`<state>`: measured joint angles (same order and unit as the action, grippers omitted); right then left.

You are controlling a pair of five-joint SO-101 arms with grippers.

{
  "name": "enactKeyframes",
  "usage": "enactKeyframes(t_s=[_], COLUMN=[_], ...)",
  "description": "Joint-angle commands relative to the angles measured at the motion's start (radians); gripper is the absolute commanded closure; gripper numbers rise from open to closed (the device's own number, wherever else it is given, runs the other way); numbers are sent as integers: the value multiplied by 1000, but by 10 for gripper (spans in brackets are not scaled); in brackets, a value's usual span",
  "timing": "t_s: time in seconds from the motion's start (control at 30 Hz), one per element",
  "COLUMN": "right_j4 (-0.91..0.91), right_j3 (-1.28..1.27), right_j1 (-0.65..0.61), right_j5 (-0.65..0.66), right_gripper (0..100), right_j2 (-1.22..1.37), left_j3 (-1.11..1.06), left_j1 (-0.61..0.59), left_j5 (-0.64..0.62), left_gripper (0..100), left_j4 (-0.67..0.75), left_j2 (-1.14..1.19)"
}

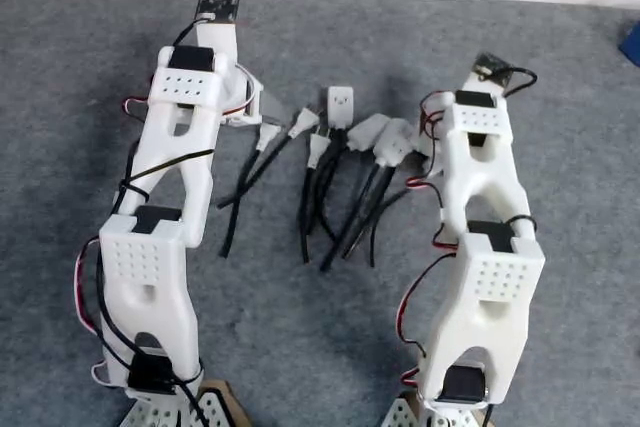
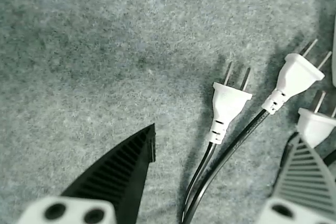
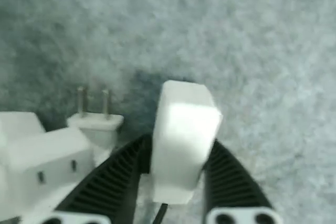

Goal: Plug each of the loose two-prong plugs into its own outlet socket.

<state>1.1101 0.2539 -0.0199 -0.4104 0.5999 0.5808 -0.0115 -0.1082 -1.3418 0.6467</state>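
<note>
Grey felted bench (image 1: 60, 67) spreads under two white arms (image 1: 160, 247), a tangle of black cords (image 1: 330, 207) lying at the centre of the high view. From where I stand, the right end effector (image 3: 181, 145) is clenched on a white outlet socket (image 3: 184, 114), with a bare-pronged plug (image 3: 97, 121) just beside it. The left end effector (image 2: 226, 140) hangs released, its fingers spread either side of a loose two-prong plug (image 2: 230, 103) on the bench. Every prong I can see is bare, so I'd judge nothing is plugged in yet and all the pairing is left to do
</note>
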Motion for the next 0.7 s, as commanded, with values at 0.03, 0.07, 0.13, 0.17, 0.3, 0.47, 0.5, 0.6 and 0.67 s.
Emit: enactKeyframes(t_s=[0.03, 0.07, 0.13, 0.17, 0.3, 0.47, 0.5, 0.6, 0.67], right_j4=[84, 107, 156, 177, 341, 496, 513, 544, 561], right_j3=[51, 58, 61, 61, 58, 58, 58, 58, 58], right_j1=[7, 7, 7, 5, -87, -278, -309, -397, -456], right_j5=[-12, -12, -12, -11, 86, 193, 206, 226, 235], right_gripper=[969, 973, 974, 981, 991, 991, 991, 991, 991], right_j2=[-30, -45, -88, -116, -226, -375, -403, -473, -512], left_j3=[2, 2, 2, 2, 10, 12, 12, 10, 7], left_j1=[-10, -10, -10, -10, -10, -38, -56, -128, -179], left_j5=[-9, -9, -9, -9, -6, -6, -8, -12, -12], left_gripper=[624, 624, 624, 624, 624, 624, 624, 624, 624], left_j4=[15, 15, 15, 15, 20, 58, 58, 57, 55], left_j2=[-8, -8, -8, -8, 33, 70, 61, 7, -24])
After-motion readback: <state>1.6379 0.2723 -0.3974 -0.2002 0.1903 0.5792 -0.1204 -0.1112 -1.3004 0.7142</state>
